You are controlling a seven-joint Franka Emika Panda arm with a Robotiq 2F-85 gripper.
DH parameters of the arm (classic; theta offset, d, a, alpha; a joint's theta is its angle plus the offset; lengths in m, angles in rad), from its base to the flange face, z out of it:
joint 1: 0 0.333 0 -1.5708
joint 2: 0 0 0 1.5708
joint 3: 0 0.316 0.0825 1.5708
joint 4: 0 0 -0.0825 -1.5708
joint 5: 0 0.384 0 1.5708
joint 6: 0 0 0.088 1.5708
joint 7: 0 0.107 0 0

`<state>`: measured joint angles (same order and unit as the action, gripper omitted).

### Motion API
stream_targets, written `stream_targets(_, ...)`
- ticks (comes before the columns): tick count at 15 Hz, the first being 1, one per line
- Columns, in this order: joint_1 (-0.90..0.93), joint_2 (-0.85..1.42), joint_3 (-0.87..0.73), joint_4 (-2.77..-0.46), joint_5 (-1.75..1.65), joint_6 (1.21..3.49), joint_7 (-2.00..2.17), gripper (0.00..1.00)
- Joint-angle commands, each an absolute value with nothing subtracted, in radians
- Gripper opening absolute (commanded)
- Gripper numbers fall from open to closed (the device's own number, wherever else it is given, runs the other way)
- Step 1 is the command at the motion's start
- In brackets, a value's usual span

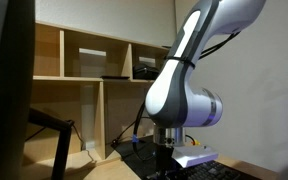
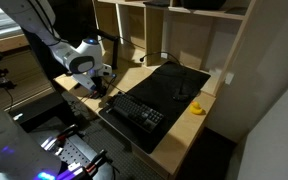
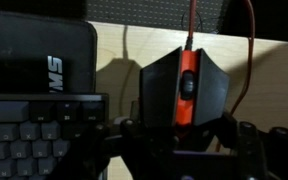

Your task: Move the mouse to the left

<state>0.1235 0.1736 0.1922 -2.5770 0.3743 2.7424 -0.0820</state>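
In the wrist view the mouse [image 3: 184, 85] is dark with an orange strip down its middle and a red cable running off the far edge. It is held above the wooden desk beside the black keyboard [image 3: 34, 135]. My gripper [image 3: 181, 135] is down over its near end, with one finger against each side, shut on it. In an exterior view the gripper [image 2: 104, 88] is low at the desk's edge next to the keyboard [image 2: 139, 112], and it hides the mouse. In an exterior view the gripper [image 1: 164, 150] is a little above the desk.
A black mouse pad [image 2: 179, 80] lies beyond the keyboard and also shows in the wrist view [image 3: 34, 55]. A yellow rubber duck [image 2: 196, 107] sits by the pad. Wooden shelf compartments [image 2: 174, 30] stand behind the desk.
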Motion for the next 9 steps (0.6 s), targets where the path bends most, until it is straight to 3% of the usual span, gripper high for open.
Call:
stream_targets(1,0.122,0.169,0.186,-2.582,0.323,2.748,-0.046,0.45)
stream_targets(3,0.113,0.176,0.206,-2.579,0.369,2.796,-0.063,0.45)
stream_targets(4,0.115,0.173,0.2,-2.576,0.347,2.758,-0.057,0.7)
stream_targets(8,0.114,0.173,0.202,-2.576,0.349,2.773,-0.056,0.7)
stream_targets(9,0.114,0.173,0.202,-2.576,0.349,2.774,-0.056,0.45)
